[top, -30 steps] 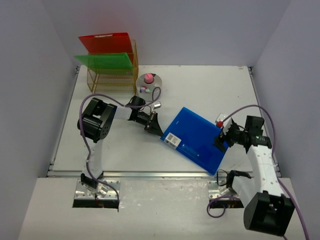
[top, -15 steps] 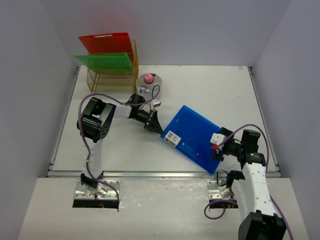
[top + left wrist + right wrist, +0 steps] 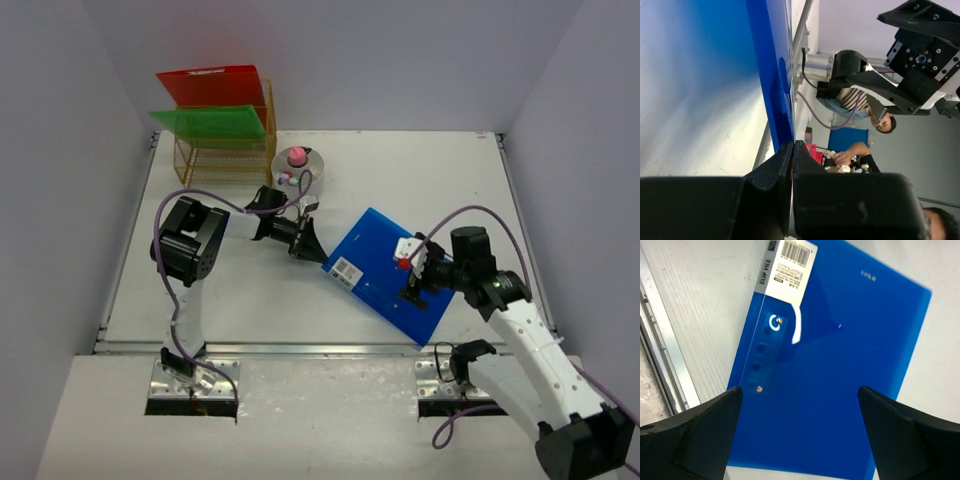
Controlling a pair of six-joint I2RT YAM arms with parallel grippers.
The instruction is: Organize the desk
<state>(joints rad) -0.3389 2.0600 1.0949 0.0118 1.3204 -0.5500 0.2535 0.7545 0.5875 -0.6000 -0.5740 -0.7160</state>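
Two tools at one blue folder (image 3: 378, 268), right of centre, its left corner raised off the surface. Only your right wrist view shows the right tool (image 3: 800, 395) spread wide above it, with the barcode label (image 3: 790, 265) readable. Left tool (image 3: 792, 145) is clenched at the folder's corner, holding it up.

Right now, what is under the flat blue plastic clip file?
The flat blue plastic clip file rests partly on the large white matte desk, visible around its edges. The cover hides anything else beneath it, so I cannot tell.
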